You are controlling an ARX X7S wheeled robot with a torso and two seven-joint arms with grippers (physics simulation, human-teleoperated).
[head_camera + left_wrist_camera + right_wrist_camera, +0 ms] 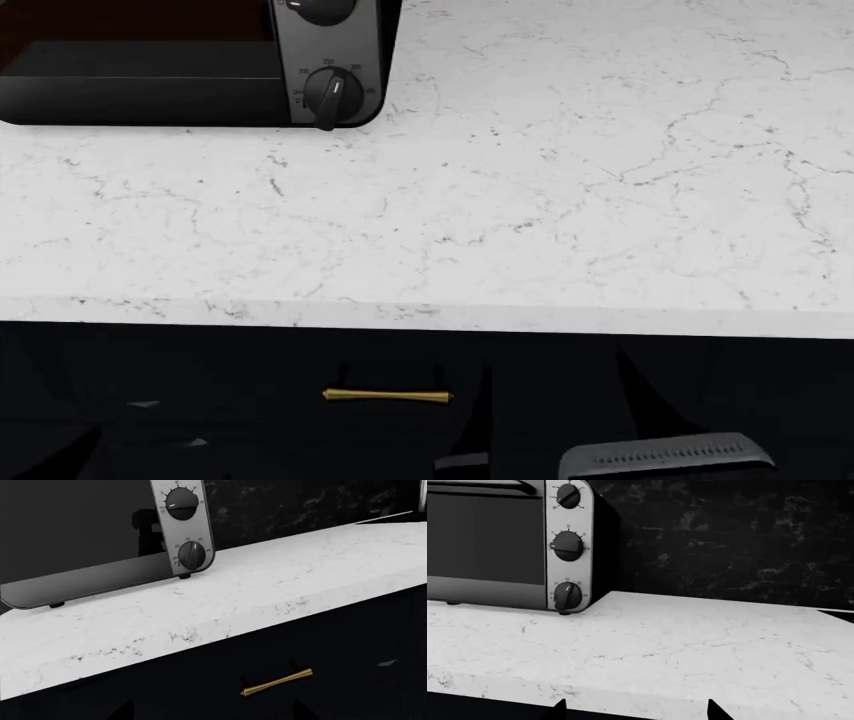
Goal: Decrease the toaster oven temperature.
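Below the counter's front edge: both grippers sit low, only fingertips (710, 709) peeking in; both are spread open.
Toaster oven (507, 545): back-left corner of the white marble counter (534, 200), well apart from both arms.
Dials: three on the grey control strip (564, 525).
Doing it well: confirm which dial (568, 545) sets temperature, approach square-on, pinch lightly, turn towards lower marks.

I observe a white marble-patterned countertop (534, 200) with grey veining, over dark cabinet fronts (360, 645). One brass bar handle (387, 396) is mounted horizontally on a drawer front. Behind the counter stands a black veined backsplash (727, 545).
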